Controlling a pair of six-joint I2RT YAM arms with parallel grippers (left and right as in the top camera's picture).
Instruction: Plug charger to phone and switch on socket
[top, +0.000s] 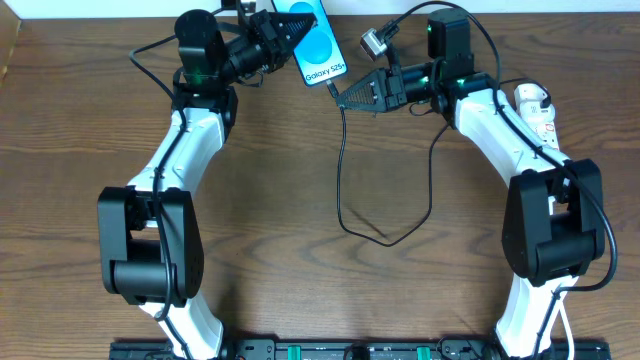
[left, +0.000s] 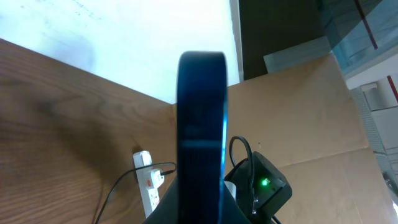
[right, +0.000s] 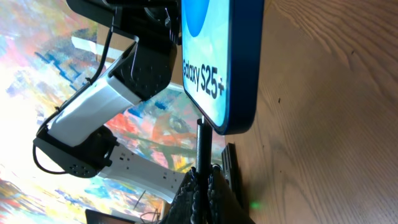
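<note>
The table carries the socket well behind the right jaws, beside that arm's elbow. Its switch is not yet pressed, and a swing back toward it could drag the cable. The phone is clamped in the closed left jaws, its lower end jutting toward the right jaws; a sideways push there could twist it in that grip. The charger hangs in a slack loop below the right jaws, which are closed on it just behind the plug tip. The tip meets the phone's bottom edge straight ahead of those jaws; whether it is seated I cannot tell. Off-axis, it may jam or bend.
</note>
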